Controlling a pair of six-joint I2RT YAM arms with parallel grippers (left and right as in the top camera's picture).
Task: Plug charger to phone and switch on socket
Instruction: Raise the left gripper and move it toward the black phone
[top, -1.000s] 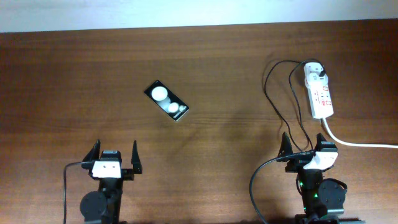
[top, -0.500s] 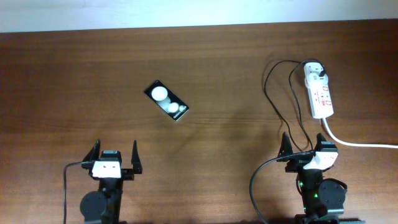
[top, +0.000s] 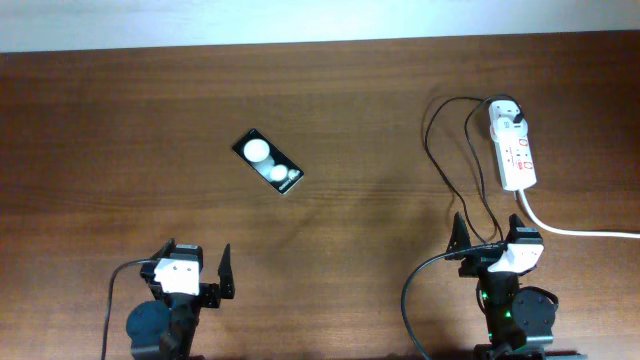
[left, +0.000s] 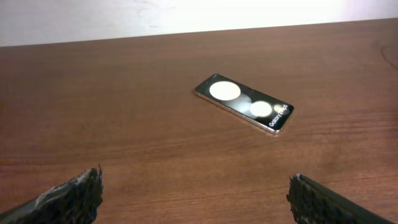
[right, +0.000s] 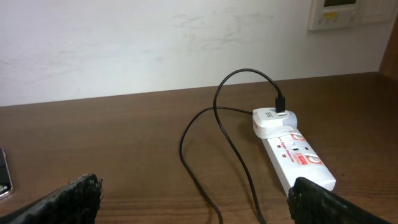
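From above, we see the phone (top: 268, 163) lying flat near the middle of the table (top: 120, 120), a bit to the left. It is face up and turned slantwise, so its ends are free for a plug. The socket (top: 513, 148) lies toward the far right corner, pointing at the near edge. The charger (top: 432, 150) is already stuck into the socket's far end. Its thin black wire loops out and runs down to the right claw (top: 488, 228). We cannot see its tip. A white cord (top: 580, 230) leaves the socket toward the right edge. The left claw (top: 197, 258) sits by the near edge on the left. Both claws are spread wide and hold nothing. We think each waits close to its own job: the left one near the phone, the right one near the wire and socket.

From the left wrist, the phone (left: 244, 103) lies ahead, well apart from the left claw (left: 194, 180). There is only bare wood between them, and the claw gapes wide and empty.

From the right wrist, the socket (right: 292, 155) lies ahead to the right. The charger (right: 217, 118) curls across the wood toward us and slips out of sight below. The right claw (right: 193, 186) is wide open and empty too. We guess nothing has been plugged into the phone yet. We cannot tell if the switch is on.
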